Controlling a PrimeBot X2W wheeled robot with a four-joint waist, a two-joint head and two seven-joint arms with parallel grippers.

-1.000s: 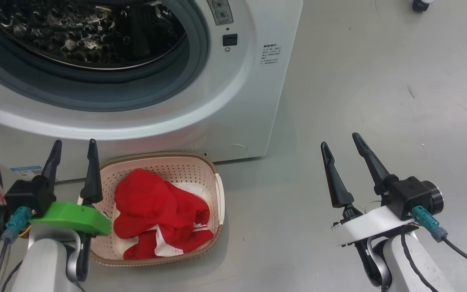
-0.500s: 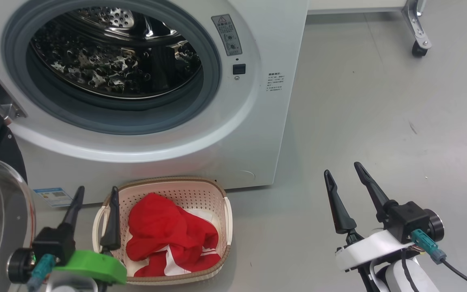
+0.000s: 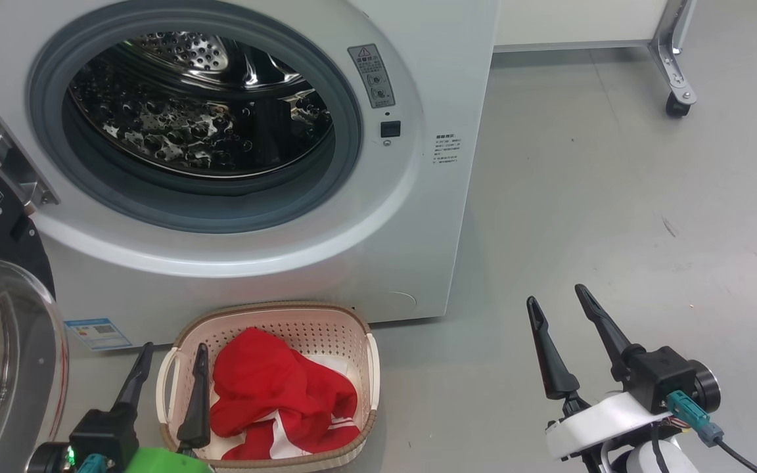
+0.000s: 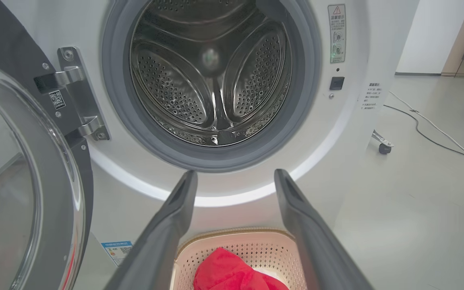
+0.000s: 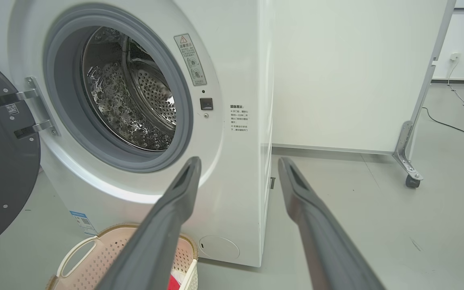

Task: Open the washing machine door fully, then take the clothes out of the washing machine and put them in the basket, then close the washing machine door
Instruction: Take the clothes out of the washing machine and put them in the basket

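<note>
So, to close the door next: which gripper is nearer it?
The left gripper, beside the door; the right gripper is across the floor, beyond the basket.

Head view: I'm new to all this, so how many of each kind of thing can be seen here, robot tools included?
Washer: 1
Door: 1
Basket: 1
Heap of red clothes: 1 (garments in it cannot be counted)
Tools: 2, left tool and right tool
Caster wheel: 1
Total: 7

A red warning triangle (image 4: 336, 10) heads the grey sticker (image 4: 336, 40) on the washing machine (image 3: 418, 217); other print too small to read
</note>
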